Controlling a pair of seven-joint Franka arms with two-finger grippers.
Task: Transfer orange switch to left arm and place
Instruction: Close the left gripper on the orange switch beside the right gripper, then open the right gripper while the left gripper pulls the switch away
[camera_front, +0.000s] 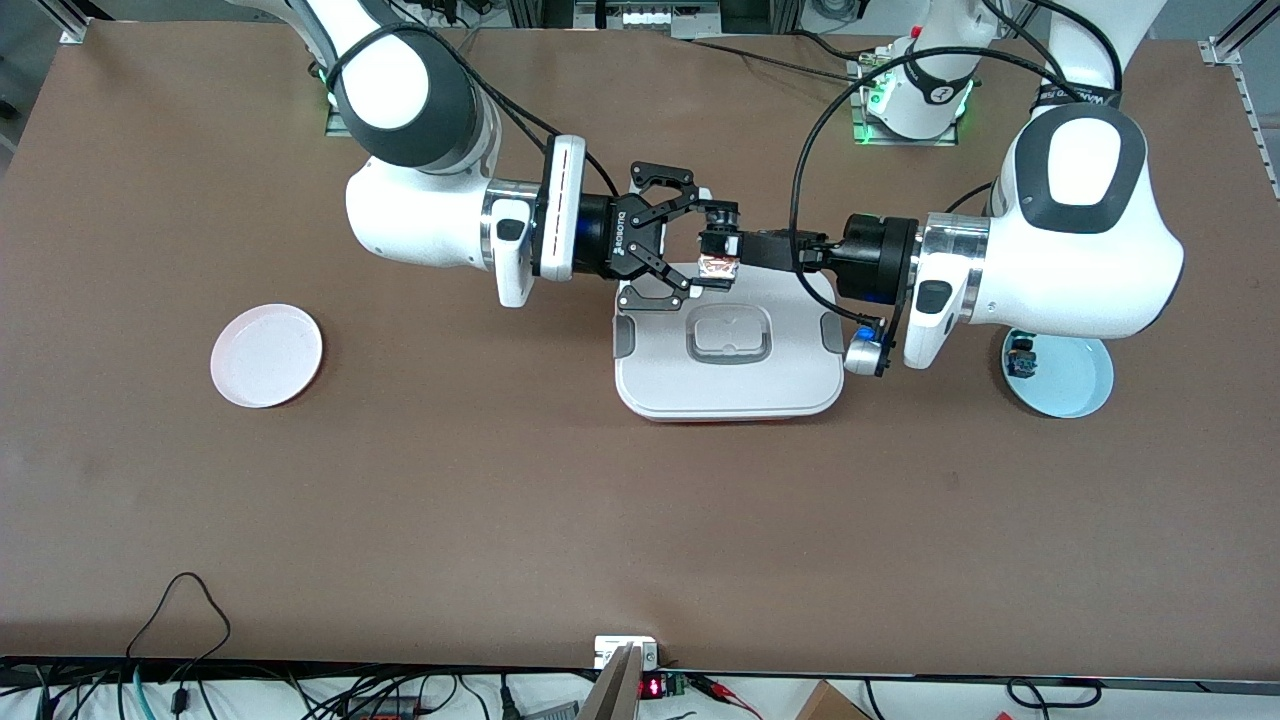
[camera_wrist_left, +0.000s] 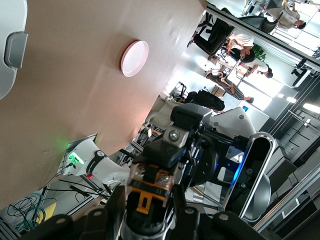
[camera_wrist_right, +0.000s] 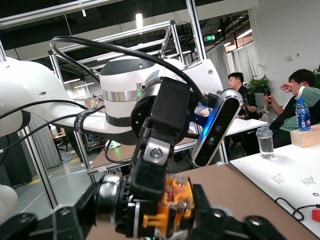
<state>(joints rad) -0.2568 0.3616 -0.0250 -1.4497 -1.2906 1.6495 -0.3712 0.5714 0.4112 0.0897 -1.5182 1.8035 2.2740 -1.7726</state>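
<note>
- Orange switch (camera_front: 716, 266) is up in the air over the box (camera_front: 730, 385), above the box edge that is farther from the front camera.
- My left jaws (camera_front: 717, 255) are clenched on it; the orange cap shows between my two fingers.
- My right jaws (camera_front: 700, 245) are released and stand wide around the same place, also over the box.
- The box lies in the middle of the counter (camera_front: 640, 520), lid on.
- A pink plate (camera_front: 266, 355) lies toward the right arm's end.
- A pale blue plate (camera_front: 1075, 385) lies toward the left arm's end, with a small blue switch (camera_front: 1022, 360) on it.
</note>
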